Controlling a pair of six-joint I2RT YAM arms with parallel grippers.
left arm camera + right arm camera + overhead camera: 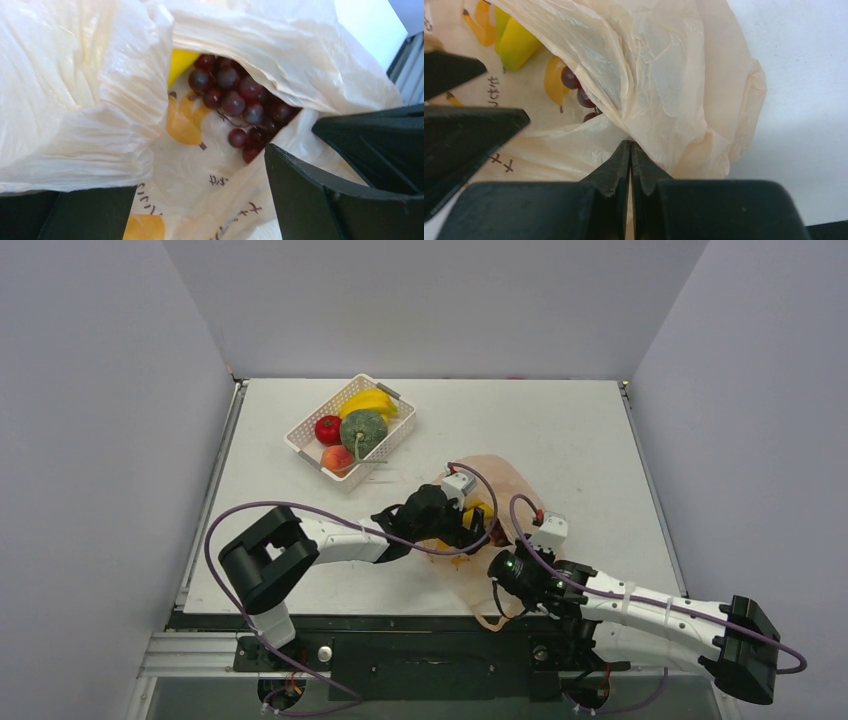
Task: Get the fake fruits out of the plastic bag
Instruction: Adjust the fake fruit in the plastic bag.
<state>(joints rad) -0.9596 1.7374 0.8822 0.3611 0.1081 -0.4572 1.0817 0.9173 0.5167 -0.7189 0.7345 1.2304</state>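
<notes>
Plastic bag (505, 480) lies crumpled on the table (580, 440), its mouth turned toward both grippers. The right gripper (630, 146) has its jaws pressed together on a fold of the bag's film at the near rim of the mouth. A pale sliver of plastic shows in the seam between its fingers. Ahead of those tips and to their left, inside the bag, sits the dark purple grape bunch (579, 92), with the yellow oval fruit (516, 42) further in.

The left gripper (200, 170) stands at the bag's opening with its jaws spread wide, one finger on either side of the lower lip and the film loose between them. Directly ahead of its fingertips the grape bunch rests on the bag's printed inner wall. The yellow oval fruit lies beside it just beyond, half hidden under the upper film.

From above, the two grippers are close together over the bag. Well beyond the left gripper, toward the far left of the table, the white basket (297, 438) holds the bananas (372, 400), the red apple (328, 429), the green melon (364, 432) and a peach (337, 458).
</notes>
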